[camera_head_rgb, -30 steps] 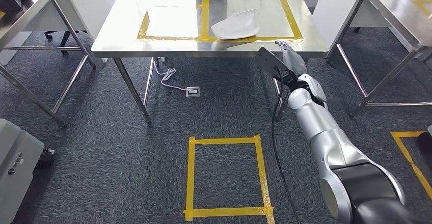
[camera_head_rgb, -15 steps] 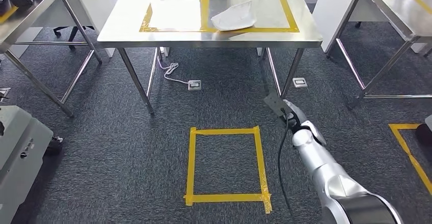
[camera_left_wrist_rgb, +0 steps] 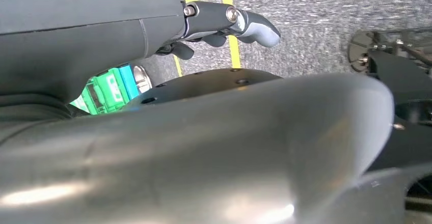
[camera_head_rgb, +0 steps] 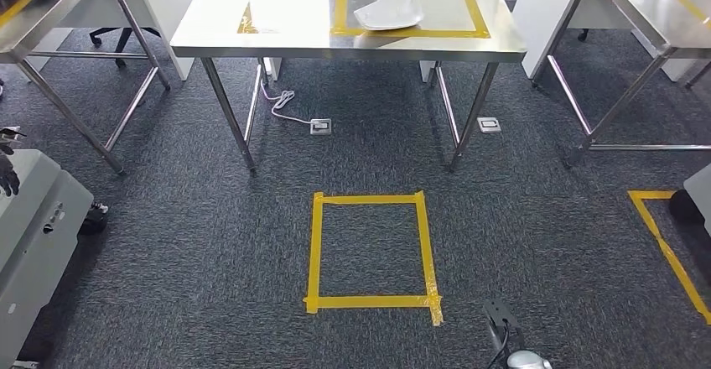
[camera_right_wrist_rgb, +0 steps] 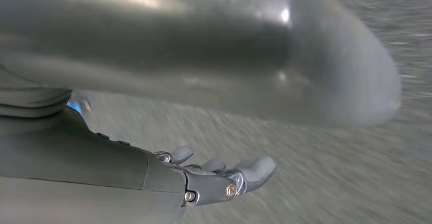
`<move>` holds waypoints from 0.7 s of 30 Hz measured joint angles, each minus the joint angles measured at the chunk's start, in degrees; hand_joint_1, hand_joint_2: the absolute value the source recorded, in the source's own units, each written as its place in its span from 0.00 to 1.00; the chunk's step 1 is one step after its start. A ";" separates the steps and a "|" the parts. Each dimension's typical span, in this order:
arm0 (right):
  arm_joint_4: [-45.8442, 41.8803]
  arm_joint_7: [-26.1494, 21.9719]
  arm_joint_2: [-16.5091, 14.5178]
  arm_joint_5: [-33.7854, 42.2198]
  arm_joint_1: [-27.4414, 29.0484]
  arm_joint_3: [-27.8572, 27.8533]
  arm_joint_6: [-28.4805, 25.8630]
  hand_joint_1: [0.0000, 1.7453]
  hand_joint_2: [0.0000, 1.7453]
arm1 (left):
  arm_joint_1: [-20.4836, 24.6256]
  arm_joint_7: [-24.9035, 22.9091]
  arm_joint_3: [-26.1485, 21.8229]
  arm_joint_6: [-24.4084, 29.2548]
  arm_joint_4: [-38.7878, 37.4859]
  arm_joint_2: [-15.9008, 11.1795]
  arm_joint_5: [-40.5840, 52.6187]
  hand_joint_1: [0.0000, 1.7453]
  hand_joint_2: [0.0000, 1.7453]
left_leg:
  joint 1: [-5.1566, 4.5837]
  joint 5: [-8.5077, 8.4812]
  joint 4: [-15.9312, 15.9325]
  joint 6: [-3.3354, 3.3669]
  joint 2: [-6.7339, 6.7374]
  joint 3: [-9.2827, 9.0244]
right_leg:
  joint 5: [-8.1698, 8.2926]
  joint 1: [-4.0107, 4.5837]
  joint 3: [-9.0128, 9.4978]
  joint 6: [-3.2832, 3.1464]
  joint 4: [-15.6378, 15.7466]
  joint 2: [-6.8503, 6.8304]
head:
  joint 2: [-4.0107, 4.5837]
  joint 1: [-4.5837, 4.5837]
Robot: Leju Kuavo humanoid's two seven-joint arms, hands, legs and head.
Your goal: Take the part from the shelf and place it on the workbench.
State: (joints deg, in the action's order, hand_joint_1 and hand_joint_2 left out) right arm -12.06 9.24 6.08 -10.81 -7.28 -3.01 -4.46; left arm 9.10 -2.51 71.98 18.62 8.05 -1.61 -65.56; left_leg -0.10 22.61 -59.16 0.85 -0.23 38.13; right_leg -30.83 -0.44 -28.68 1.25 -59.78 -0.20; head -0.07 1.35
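Note:
The white curved part (camera_head_rgb: 388,10) lies on the steel workbench (camera_head_rgb: 277,38), inside a yellow taped rectangle at its near left. My right arm (camera_head_rgb: 510,348) hangs low, well short of the bench. In the right wrist view my right hand (camera_right_wrist_rgb: 219,175) holds nothing, its fingers loosely extended over blurred carpet. In the left wrist view my left hand (camera_left_wrist_rgb: 224,23) also holds nothing, fingers slightly bent above the carpet and a strip of yellow tape (camera_left_wrist_rgb: 232,40).
A yellow taped square (camera_head_rgb: 369,252) marks the carpet in front of the bench. Steel tables stand at the left (camera_head_rgb: 50,8) and right (camera_head_rgb: 654,8). A grey cabinet (camera_head_rgb: 33,235) sits at the left edge. A cable and floor socket (camera_head_rgb: 319,126) lie under the bench.
My right arm has dropped from the bench's front edge down to the picture's lower edge. The camera has tilted, so the bench sits higher in the picture. The white part stays on the bench.

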 joint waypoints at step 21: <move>1.44 2.47 -7.62 11.20 5.31 -15.32 0.35 0.00 1.00 | -0.16 0.84 0.34 0.00 -0.21 -0.26 -1.27 0.00 0.00 | 0.16 6.92 2.82 0.62 0.42 -9.64 | 4.85 -0.23 -9.81 -0.03 -1.38 0.16 | 0.00 0.00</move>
State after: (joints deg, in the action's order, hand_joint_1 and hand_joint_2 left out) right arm -10.62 11.72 -1.55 0.39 -1.96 -18.33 -4.10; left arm 8.94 -1.67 72.32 18.62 7.84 -1.87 -66.83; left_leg 0.06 29.53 -56.34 1.47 0.19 28.49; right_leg -25.98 -0.67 -38.49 1.22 -61.16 -0.04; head -0.07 1.35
